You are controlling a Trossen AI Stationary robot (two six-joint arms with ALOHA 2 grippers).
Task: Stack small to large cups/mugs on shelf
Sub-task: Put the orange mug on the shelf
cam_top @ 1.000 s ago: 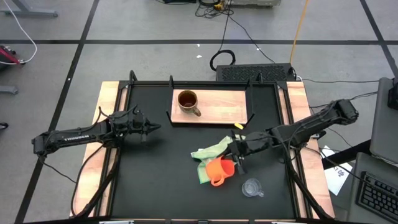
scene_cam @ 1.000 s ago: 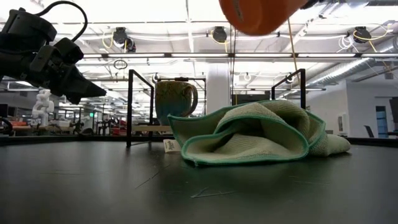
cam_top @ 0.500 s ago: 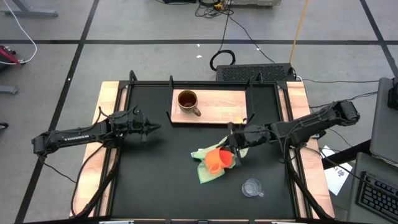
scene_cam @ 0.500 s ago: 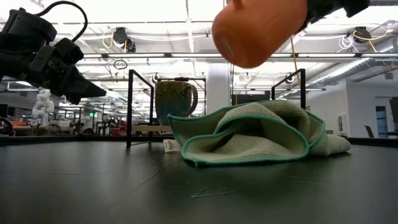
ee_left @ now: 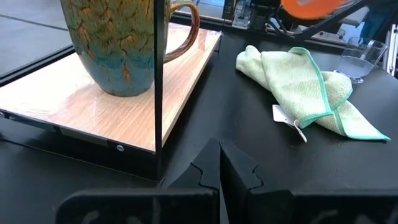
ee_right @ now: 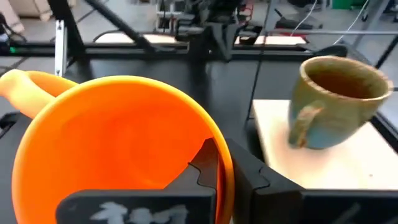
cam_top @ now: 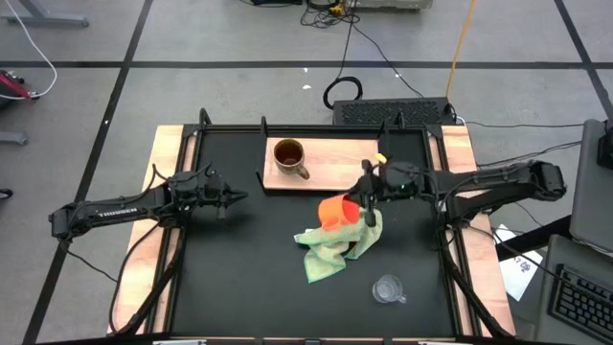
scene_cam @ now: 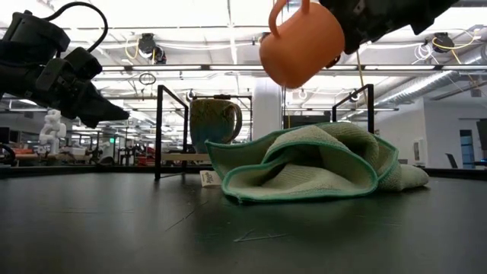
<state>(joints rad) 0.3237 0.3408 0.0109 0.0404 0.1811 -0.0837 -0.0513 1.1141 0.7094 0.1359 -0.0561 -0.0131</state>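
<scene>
Over the green cloth I see the right pincer clamped on the orange cup's rim, airborne beside the shelf; left pincer closed, empty.

The shelf lies at twelve o'clock; only the brown mug occupies its left part, so its right stretch is open. Black brackets stand at each end. The green cloth blocks the centre.
</scene>
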